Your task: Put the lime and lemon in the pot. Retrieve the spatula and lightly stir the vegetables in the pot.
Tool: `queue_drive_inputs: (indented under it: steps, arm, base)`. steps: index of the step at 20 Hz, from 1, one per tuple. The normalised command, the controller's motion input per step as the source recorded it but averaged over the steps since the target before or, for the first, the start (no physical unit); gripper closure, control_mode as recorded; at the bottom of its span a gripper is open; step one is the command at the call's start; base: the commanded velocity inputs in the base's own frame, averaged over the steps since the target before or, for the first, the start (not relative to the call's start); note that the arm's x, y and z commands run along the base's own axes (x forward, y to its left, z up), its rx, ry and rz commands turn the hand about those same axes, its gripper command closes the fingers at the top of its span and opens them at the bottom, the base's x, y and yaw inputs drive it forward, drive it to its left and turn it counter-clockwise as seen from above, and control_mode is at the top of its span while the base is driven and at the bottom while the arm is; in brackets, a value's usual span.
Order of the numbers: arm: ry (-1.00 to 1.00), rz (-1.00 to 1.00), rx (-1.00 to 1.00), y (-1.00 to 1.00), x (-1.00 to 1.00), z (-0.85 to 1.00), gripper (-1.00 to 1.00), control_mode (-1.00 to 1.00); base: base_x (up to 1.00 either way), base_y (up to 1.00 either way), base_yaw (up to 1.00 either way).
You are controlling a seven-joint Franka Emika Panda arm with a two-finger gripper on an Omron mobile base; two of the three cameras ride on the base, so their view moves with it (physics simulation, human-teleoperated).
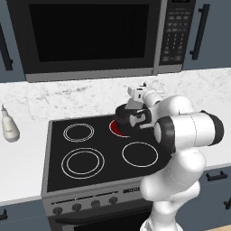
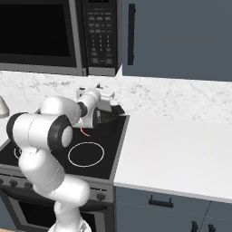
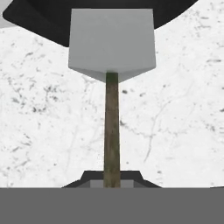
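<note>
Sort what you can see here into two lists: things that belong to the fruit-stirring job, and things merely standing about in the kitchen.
Belongs to the job:
- spatula, its handle clamped in the shut end effector
- pot on the glowing rear burner

Just standing about:
- microwave above the stove
- pale bottle on the counter to the stove's left
- the unlit burner rings
</note>
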Motion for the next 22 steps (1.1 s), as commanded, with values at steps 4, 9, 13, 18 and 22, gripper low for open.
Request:
queue_drive_inputs:
  steps: [4, 9, 13, 18, 22]
  arm:
    - [-0.24, -0.05, 0.0, 0.0, -0.19, -0.34, 1.0, -1.0]
    - [-0.09, -0.02, 0.0, 0.01, -0.06, -0.78, 1.0, -1.0]
    - [-0.05, 0.0, 0.0, 0.13, 0.01, -0.94, 1.0, -1.0]
    - [-0.09, 0.0, 0.0, 0.2, 0.16, -0.83, 1.0, -1.0]
    - [-0.03, 0.0, 0.0, 0.08, 0.13, -0.87, 1.0, -1.0]
  base:
    - [0.0, 0.0, 0.0]
    - [0.0, 0.0, 0.0]
    - [0.0, 0.0, 0.0]
    - [0.0, 0.0, 0.0]
    - [0.0, 0.0, 0.0]
